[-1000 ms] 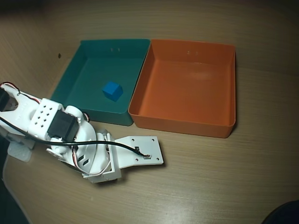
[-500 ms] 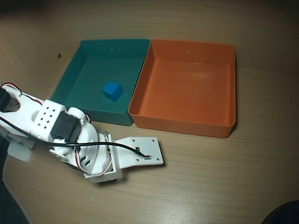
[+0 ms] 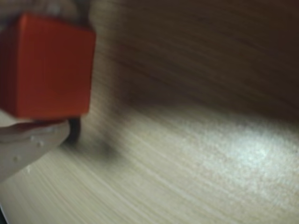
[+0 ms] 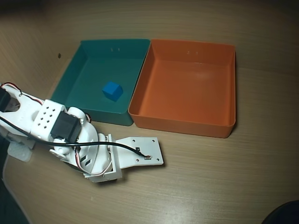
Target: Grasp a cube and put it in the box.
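In the wrist view the orange cube (image 3: 46,65) fills the upper left, close to the lens and blurred. My gripper (image 3: 49,70) is shut on it: a white finger (image 3: 28,144) lies under the cube and a pale part shows above it. The cube still rests on the wooden table (image 3: 187,163). In the overhead view the cube is hidden under the white arm (image 4: 93,149), which lies low at the lower left. The orange box (image 4: 229,93) stands up and to the right of the arm, with nothing in it.
A teal tray (image 4: 70,79) touches the box's left wall and holds a small blue cube (image 4: 112,91). It sits just beyond the arm. A dark object (image 4: 282,214) shows at the lower right corner. Bare wood spreads in front of both trays.
The arm's upper body has shifted slightly to the right and down. The trays and the blue cube have not moved.
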`<state>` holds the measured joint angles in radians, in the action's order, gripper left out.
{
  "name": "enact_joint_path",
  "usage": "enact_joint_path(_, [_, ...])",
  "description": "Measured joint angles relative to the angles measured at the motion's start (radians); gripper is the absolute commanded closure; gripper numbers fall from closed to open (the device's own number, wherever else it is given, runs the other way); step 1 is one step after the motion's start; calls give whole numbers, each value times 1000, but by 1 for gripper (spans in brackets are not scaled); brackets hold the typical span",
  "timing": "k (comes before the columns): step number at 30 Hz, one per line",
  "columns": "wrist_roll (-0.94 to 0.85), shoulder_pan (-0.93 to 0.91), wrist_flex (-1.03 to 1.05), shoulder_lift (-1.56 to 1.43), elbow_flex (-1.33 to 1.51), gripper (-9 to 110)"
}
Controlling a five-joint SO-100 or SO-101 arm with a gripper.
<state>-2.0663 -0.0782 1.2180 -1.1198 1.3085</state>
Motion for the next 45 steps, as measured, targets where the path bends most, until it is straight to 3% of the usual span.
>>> enact_joint_path(21, [0,0,-12,-9,0,107])
enact_joint_path(45, [0,98,-12,-454,0,107])
